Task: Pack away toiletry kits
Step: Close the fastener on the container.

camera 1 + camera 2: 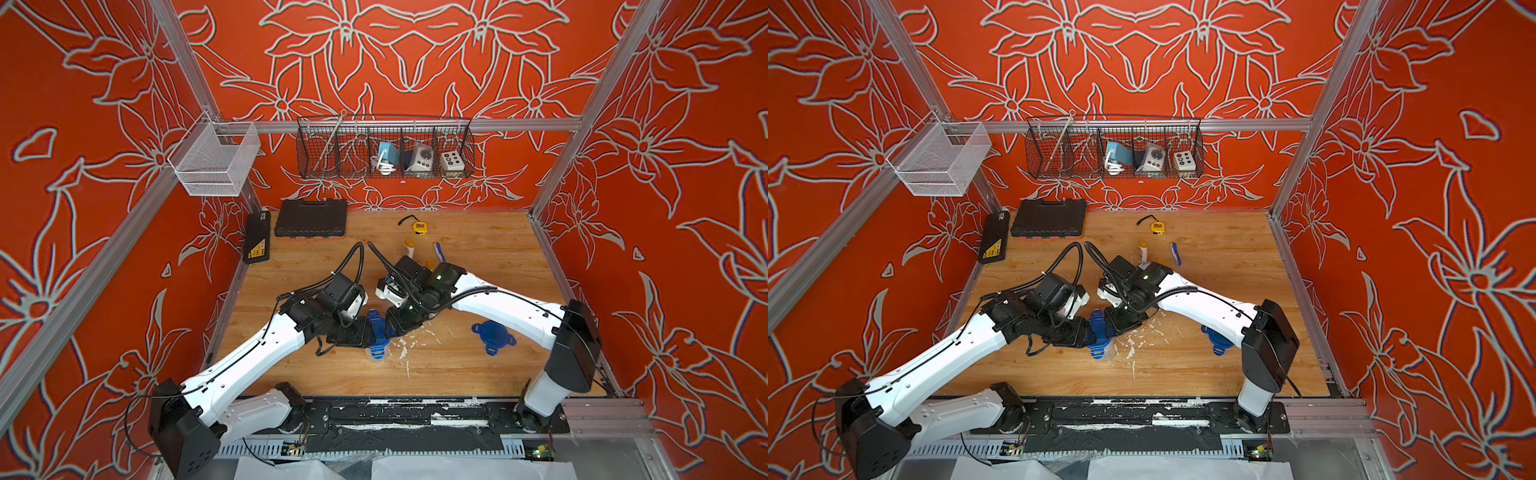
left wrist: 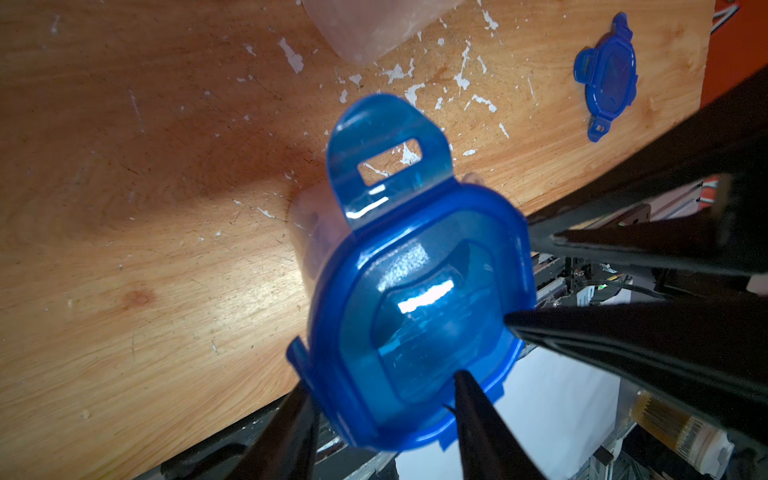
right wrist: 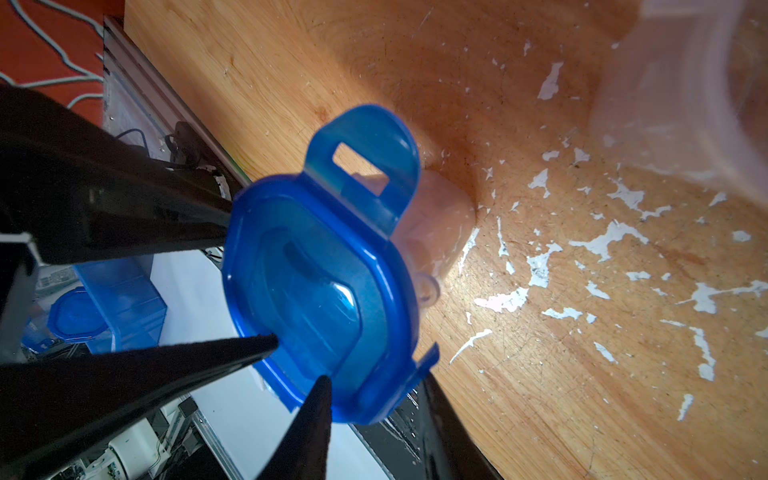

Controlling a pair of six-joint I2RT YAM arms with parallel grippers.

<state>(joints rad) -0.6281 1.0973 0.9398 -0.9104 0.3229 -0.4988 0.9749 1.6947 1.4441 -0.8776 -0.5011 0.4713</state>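
Two blue lids. One lid (image 2: 415, 299) sits on a clear cup (image 2: 305, 241), near and in the middle; the left gripper (image 2: 382, 380) pinches one side of it and the right gripper (image 3: 374, 376) the opposite side. The other lid (image 1: 493, 337) lies flat to the right. A blurry second cup (image 3: 685, 104) seems to stand just beside the first. Farther back: two bottles (image 1: 409, 247), one toothbrush (image 1: 439, 251), one tape measure (image 1: 419, 227), two black cases (image 1: 311, 218) (image 1: 257, 226). A yellow label (image 1: 258, 249) is too small to read.

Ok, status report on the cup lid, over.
Pinching opposite edges of blue lid: left tool, right tool. It sits on clear cup, one tab up. Nothing blocking; second lid lies apart.
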